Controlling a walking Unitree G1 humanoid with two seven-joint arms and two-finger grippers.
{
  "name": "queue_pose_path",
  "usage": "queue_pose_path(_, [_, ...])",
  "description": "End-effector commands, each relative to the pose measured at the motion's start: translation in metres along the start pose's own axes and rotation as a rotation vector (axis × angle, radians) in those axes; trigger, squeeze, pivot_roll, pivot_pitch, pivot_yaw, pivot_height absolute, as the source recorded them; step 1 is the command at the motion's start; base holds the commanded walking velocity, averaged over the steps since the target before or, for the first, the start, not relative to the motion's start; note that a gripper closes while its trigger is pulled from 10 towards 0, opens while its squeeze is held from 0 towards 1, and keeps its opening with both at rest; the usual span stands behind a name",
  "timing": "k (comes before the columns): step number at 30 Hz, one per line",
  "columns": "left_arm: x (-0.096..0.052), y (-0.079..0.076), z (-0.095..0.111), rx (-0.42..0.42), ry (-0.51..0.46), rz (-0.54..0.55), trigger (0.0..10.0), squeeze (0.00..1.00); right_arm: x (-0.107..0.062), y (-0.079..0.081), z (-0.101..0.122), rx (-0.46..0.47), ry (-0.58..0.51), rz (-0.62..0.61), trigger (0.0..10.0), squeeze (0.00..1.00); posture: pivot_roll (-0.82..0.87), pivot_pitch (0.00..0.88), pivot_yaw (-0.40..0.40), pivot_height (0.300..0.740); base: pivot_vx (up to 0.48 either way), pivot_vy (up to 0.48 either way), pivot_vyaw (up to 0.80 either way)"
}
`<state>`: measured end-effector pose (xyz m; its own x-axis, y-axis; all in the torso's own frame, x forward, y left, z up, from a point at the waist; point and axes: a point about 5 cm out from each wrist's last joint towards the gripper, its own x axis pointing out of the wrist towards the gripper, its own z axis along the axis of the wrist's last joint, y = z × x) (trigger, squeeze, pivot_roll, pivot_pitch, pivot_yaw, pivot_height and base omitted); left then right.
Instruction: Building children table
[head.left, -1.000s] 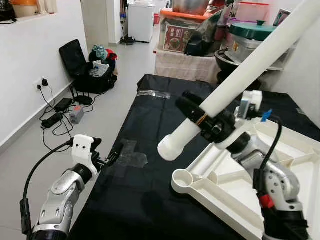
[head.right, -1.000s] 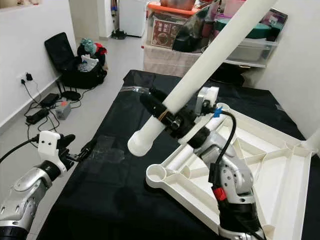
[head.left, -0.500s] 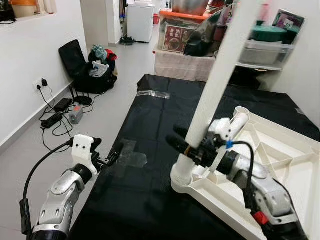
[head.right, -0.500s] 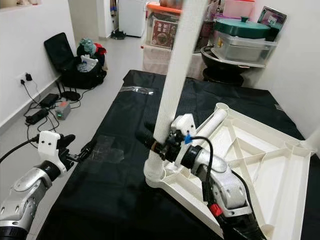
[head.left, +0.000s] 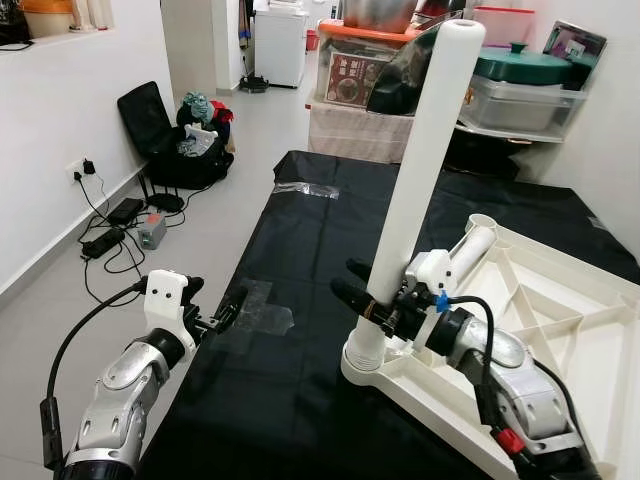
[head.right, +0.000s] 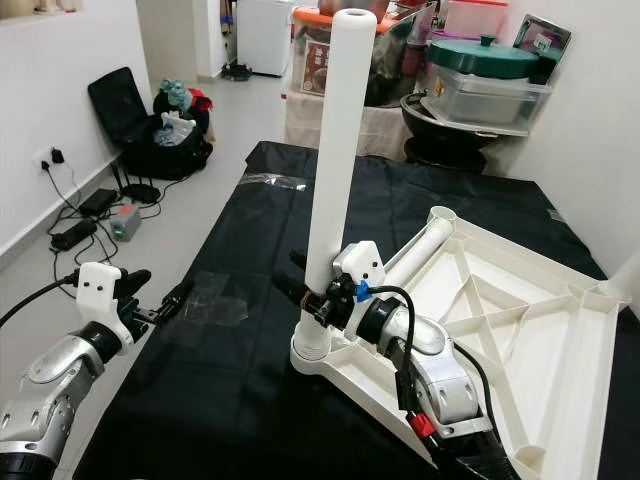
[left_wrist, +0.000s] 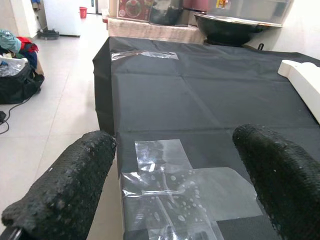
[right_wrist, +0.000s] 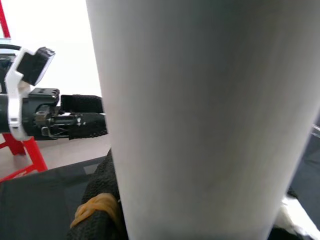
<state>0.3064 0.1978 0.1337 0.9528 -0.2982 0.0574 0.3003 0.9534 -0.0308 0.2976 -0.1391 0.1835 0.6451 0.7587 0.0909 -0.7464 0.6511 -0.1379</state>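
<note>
A white plastic tabletop (head.left: 560, 330) lies upside down on a black sheet, ribs showing. A long white table leg (head.left: 418, 170) stands nearly upright in the round socket (head.left: 362, 362) at the tabletop's near left corner. My right gripper (head.left: 368, 300) is shut on the leg just above that socket; the right wrist view has the leg (right_wrist: 200, 115) very close. My left gripper (head.left: 228, 312) is open and empty, hovering at the sheet's left edge over a patch of clear tape (left_wrist: 170, 187). Another leg (head.left: 472, 245) lies along the tabletop's far left edge.
The black sheet (head.left: 320, 230) covers a low surface. To the left, on the floor, are cables and a power strip (head.left: 115, 235) and a black bag (head.left: 175, 140). Boxes, pots and tubs (head.left: 420, 70) crowd the back. A white wall (head.left: 60, 140) runs along the left.
The right gripper swung the leg from a steep tilt to nearly upright and lowered its end into the corner socket. The left arm has not moved.
</note>
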Motion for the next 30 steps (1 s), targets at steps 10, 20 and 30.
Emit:
queue_pose_path(10, [0.001,-0.003,-0.004,-0.035,0.014,-0.005,10.0,0.0,-0.015,0.015,-0.019,0.252,0.012,0.23,10.0,0.0,0.12,0.0,-0.11,0.74,0.0,0.0,0.0])
queue_pose_path(20, [-0.002,-0.002,-0.007,-0.042,0.023,0.002,10.0,0.0,-0.02,0.033,-0.024,0.275,0.057,0.359,10.0,0.0,0.12,0.0,-0.115,0.74,0.0,0.0,0.0])
queue_pose_path(30, [-0.001,-0.002,-0.008,-0.041,0.029,-0.002,10.0,0.0,-0.022,0.034,-0.031,0.263,0.071,0.326,10.0,0.0,0.11,0.0,-0.104,0.74,0.0,0.0,0.0])
